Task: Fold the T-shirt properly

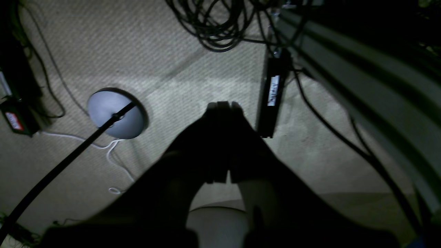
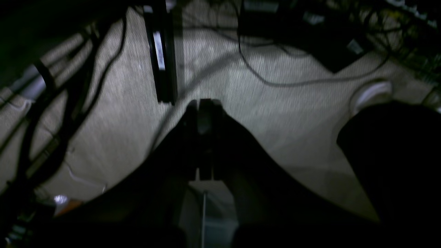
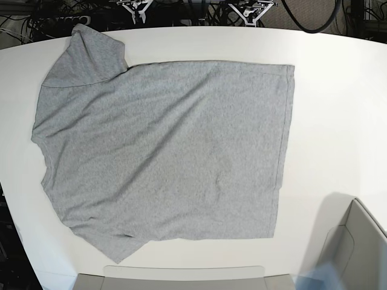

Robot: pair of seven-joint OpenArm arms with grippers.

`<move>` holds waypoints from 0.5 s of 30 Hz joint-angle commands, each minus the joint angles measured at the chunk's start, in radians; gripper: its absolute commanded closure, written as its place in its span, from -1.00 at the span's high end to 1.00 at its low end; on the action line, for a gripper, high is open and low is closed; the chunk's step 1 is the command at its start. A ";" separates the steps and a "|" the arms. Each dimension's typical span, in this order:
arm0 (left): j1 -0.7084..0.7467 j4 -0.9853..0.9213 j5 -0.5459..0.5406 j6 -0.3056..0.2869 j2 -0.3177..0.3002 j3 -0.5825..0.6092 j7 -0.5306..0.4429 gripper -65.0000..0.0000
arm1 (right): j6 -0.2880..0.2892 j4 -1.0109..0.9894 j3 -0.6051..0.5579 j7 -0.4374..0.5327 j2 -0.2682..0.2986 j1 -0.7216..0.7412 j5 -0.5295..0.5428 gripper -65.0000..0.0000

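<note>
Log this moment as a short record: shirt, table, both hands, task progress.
shirt: the T-shirt lies spread flat, plain grey side up, unfolded, some wrinkles
sleeves: one toward the far left corner, one at the near left edge
surface: white table
left hand: shut, holds nothing, over the carpet floor, off the table
right hand: shut, holds nothing, also over the floor
near the left hand: round lamp base, cables
progress: no fold made yet
</note>
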 commanded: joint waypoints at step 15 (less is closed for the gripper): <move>-0.002 0.003 0.001 0.004 -0.015 0.001 0.001 -0.99 | 0.010 0.003 0.007 -0.003 0.022 -0.006 0.006 -0.99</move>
